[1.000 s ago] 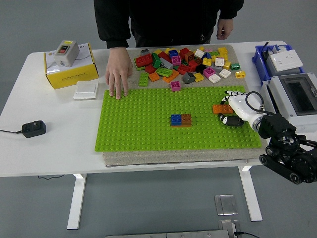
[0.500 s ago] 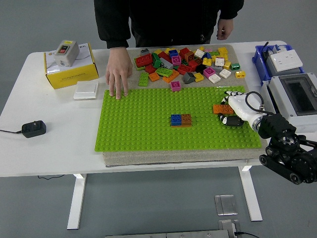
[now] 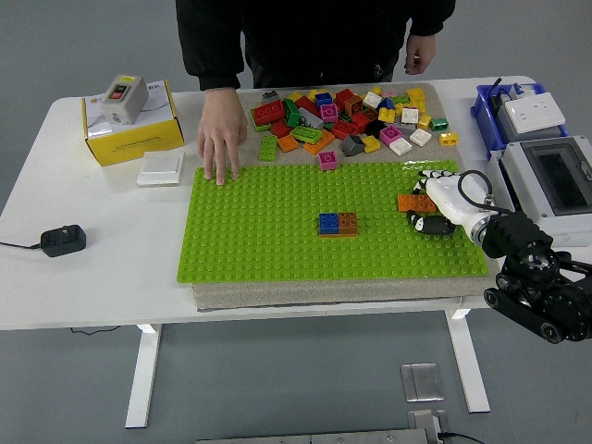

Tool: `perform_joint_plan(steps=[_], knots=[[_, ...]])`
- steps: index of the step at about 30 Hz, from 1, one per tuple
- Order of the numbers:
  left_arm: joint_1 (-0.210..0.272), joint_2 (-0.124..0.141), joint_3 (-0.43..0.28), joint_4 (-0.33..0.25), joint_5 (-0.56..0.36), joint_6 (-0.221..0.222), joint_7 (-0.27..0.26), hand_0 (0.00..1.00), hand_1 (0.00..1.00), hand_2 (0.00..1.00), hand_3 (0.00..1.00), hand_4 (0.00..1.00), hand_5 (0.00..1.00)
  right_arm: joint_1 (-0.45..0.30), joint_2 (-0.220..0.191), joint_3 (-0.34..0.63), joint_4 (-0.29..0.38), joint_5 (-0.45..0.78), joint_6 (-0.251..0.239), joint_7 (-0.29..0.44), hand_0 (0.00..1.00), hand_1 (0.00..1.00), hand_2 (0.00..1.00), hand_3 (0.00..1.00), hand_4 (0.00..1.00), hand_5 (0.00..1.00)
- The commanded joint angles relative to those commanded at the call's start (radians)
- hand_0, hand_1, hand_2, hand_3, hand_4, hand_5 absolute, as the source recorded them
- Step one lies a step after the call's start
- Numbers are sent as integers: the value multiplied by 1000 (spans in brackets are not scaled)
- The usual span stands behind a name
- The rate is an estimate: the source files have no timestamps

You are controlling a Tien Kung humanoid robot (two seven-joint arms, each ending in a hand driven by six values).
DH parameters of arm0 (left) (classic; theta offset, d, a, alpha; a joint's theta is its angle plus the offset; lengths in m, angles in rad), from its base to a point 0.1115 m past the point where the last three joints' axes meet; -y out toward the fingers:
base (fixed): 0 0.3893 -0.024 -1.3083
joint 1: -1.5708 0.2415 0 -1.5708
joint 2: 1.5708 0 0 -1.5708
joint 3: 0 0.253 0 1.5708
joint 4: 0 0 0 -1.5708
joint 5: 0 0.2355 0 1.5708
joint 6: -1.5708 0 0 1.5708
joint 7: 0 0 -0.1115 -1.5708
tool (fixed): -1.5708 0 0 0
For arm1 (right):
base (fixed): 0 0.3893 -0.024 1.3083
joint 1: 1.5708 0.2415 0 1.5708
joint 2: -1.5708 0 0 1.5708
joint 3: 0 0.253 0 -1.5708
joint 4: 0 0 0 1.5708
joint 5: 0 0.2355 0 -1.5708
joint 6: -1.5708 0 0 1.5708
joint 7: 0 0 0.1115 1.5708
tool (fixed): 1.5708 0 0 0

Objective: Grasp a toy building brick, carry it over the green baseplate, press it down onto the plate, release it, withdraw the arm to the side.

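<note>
The green baseplate [image 3: 277, 231] lies on a grey mat in the middle of the table. My right hand [image 3: 427, 205] reaches in from the lower right and sits at the plate's right side. Its fingers are curled around an orange brick [image 3: 412, 203] that rests on the plate. A blue and a brown brick [image 3: 338, 224] stand joined near the plate's middle. Beyond the plate's far edge lies a pile of loose bricks [image 3: 347, 116] in many colours, with a magenta brick [image 3: 327, 159] nearest the plate. The left arm is out of sight.
A person stands at the far side, one hand [image 3: 220, 139] flat at the plate's far left corner. At the left are a yellow box [image 3: 129, 129], a white switch plate [image 3: 160, 168] and a black adapter [image 3: 62, 240]. A blue bin [image 3: 523, 111] and a grey box [image 3: 550, 180] stand right.
</note>
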Motion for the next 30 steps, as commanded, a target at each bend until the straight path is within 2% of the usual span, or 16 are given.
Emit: perform_joint_plan(steps=[17, 30], knots=[[1, 0, -13, 0, 16, -2, 0, 634, 605, 582, 709, 449, 599, 8, -12, 18, 26, -11, 5, -3, 783, 914, 940, 526, 505, 396], [3, -1, -22, 0, 24, -4, 1, 635, 605, 582, 715, 459, 598, -20, -9, -19, 133, 1, -6, -7, 783, 911, 938, 526, 508, 401]])
